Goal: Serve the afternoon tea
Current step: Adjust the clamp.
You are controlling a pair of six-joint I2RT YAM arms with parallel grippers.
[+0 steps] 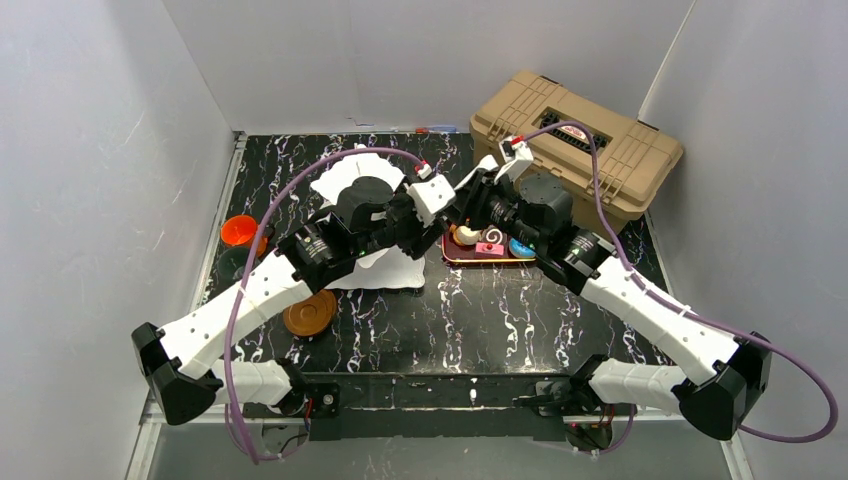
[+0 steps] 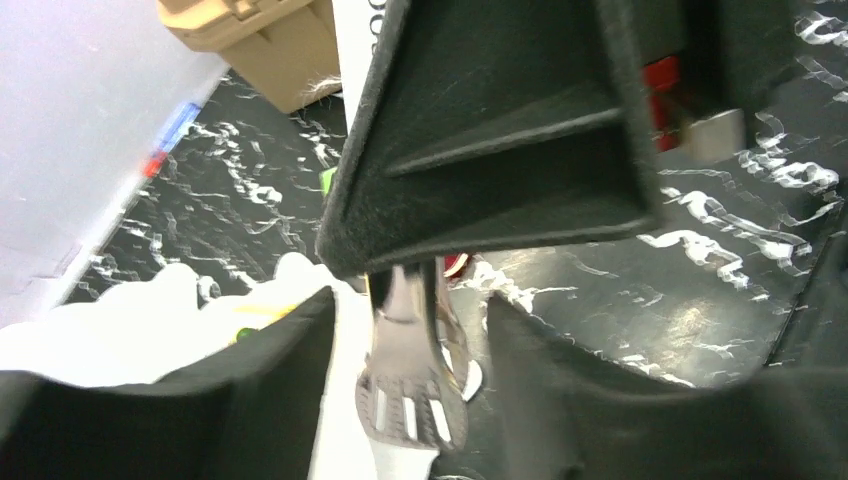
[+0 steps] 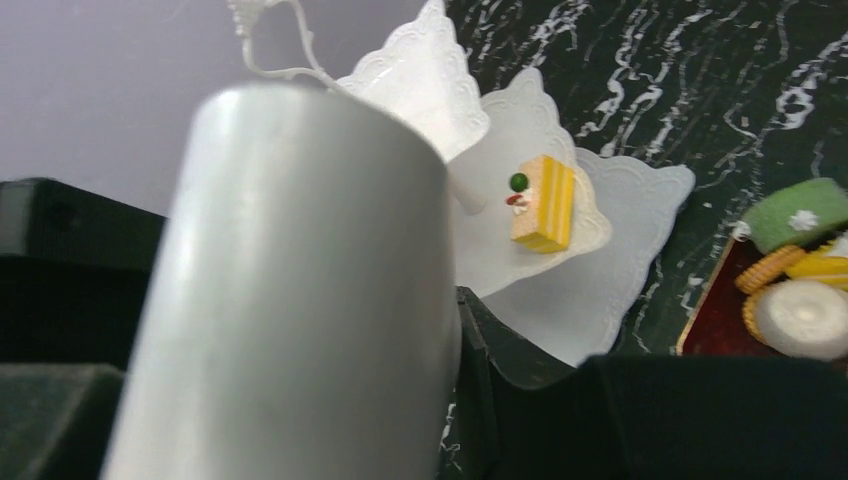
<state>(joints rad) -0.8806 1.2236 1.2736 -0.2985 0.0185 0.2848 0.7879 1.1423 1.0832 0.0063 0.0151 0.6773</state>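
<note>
Metal tongs (image 2: 410, 400) look mid-handover to us. The right gripper (image 3: 300, 270) seems clamped on the handle, and the left gripper (image 2: 410, 300) sits half open around the blades with a gap on either side. White tiered stand (image 3: 600, 290) has one yellow cake slice (image 3: 545, 205) on its middle plate. The other pastries (image 1: 490, 243) sit on the red tray (image 3: 705, 330) just beside it. Next we'd want left to back clear so right can swing the tongs to the tray.

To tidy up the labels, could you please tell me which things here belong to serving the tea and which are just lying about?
Tea service: white tiered stand, yellow cake slice, red tray of toy pastries, orange cup, brown saucer, metal tongs.
Not the tea: tan toolbox.
</note>
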